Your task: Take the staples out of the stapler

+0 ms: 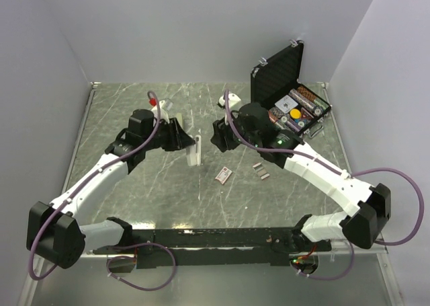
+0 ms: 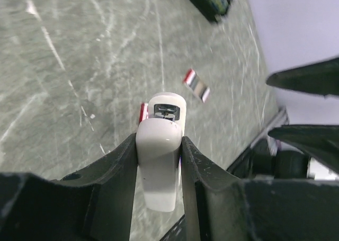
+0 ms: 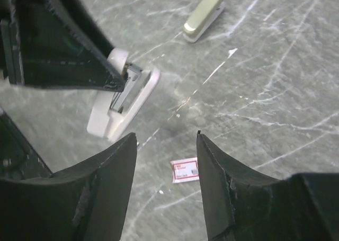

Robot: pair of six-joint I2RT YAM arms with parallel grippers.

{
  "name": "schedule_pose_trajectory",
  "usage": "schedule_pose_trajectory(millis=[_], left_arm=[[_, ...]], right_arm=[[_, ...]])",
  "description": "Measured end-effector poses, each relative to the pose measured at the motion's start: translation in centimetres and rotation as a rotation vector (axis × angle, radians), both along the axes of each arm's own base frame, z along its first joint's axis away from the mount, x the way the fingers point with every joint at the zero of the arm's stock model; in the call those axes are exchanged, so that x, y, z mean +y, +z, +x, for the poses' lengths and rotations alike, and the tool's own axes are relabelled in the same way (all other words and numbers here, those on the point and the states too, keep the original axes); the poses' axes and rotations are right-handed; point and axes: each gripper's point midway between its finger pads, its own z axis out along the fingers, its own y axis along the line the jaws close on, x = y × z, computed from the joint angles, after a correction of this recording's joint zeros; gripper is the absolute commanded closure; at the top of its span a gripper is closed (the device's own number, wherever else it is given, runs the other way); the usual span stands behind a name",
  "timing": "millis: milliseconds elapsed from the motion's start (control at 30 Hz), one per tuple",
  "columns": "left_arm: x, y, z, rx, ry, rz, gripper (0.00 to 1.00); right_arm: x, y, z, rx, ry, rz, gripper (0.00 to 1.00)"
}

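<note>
My left gripper [image 1: 190, 142] is shut on a white stapler [image 1: 195, 151] and holds it above the table's middle. In the left wrist view the stapler [image 2: 160, 145] sits pinched between my fingers [image 2: 197, 161], its metal channel facing away. One tiny grey staple pack lies on the table right of a pink-and-white flat box [image 1: 224, 175]. My right gripper [image 1: 216, 136] is open and empty just right of the stapler. In the right wrist view it [image 3: 165, 145] hovers over the box [image 3: 185, 170], with the stapler [image 3: 124, 100] to its upper left. No staples show in the right wrist view.
An open black case [image 1: 277, 76] with small items stands at the back right. A second small stapler [image 1: 225, 101] lies at the back centre and shows in the right wrist view [image 3: 204, 14].
</note>
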Motion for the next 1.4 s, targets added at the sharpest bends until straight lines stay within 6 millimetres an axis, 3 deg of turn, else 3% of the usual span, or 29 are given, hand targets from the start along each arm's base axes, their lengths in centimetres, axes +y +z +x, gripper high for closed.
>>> schedule_pose_trajectory(millis=[100, 233, 267, 700, 900, 1033, 1400], left_arm=[[-0.6, 0.0, -1.1, -0.026, -0.111, 0.024, 0.99], [-1.4, -0.5, -3.2, -0.04, -0.26, 0.039, 0.99], [-1.7, -0.6, -3.9, -0.041, -0.302, 0.038, 0.99], [-4.8, 0.3, -11.1, -0.12, -0.704, -0.017, 0.99], [-4.8, 1.8, -12.3, -0.194, -0.75, -0.033, 0.99], [-4.6, 2.7, -12.7, -0.231, -0.754, -0.04, 0.99], [-4.8, 2.8, -13.2, -0.232, -0.769, -0.044, 0.99]], right_arm=[[0.0, -0.4, -1.0, -0.013, 0.076, -0.004, 0.62], [0.3, -0.7, -2.9, -0.007, 0.195, 0.023, 0.96], [0.4, -0.5, -3.2, -0.004, 0.22, 0.034, 1.0], [2.3, 0.2, -7.4, 0.153, 0.53, 0.201, 1.0], [2.3, 0.2, -9.4, 0.218, 0.615, 0.237, 1.0], [1.8, -1.3, -10.6, 0.274, 0.631, 0.236, 1.0], [1.4, -1.9, -11.9, 0.286, 0.663, 0.26, 1.0]])
